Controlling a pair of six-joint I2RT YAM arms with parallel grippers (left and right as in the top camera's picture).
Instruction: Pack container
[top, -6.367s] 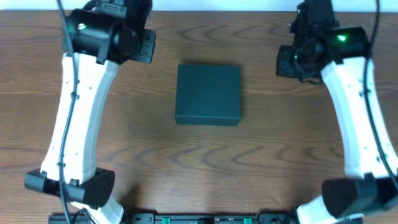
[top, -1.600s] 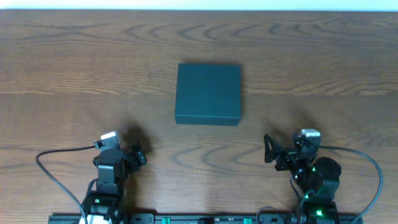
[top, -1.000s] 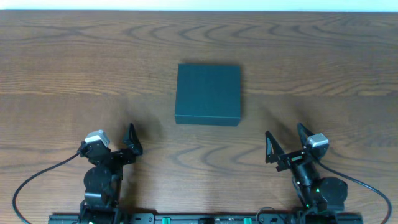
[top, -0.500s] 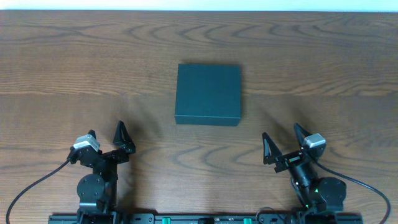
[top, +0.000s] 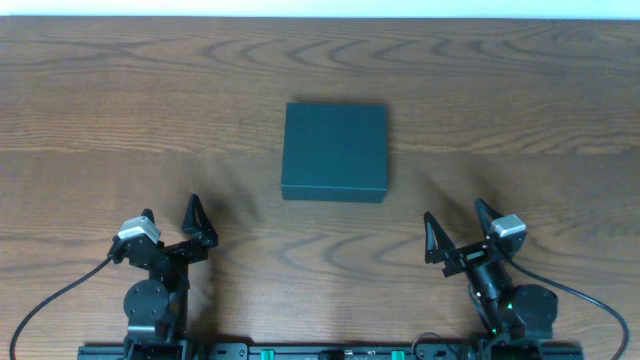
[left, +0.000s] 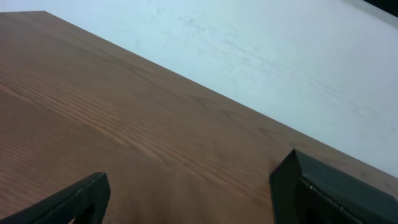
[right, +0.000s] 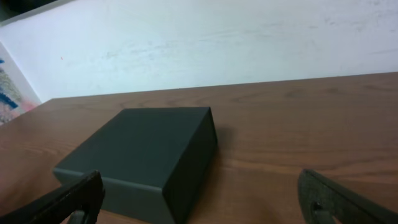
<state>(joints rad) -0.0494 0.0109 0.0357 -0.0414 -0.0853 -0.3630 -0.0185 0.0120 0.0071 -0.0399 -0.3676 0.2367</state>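
**A:** Where's the dark teal matte square box (top: 334, 150) at?

**B:** Closed, mid brown wooden tabletop (top: 120, 120). The left end effector (top: 170, 212) and right end effector (top: 455, 214) both have their fingers spread wide, at the near edge, well apart from it.

I'm looking at a brown wooden table (top: 120, 120) with wavy grain running side to side. The dark teal container (top: 335, 150) sits flat on it, square, with its lid closed. Wood shows on every side of the container, and the table's far edge lies well beyond it.
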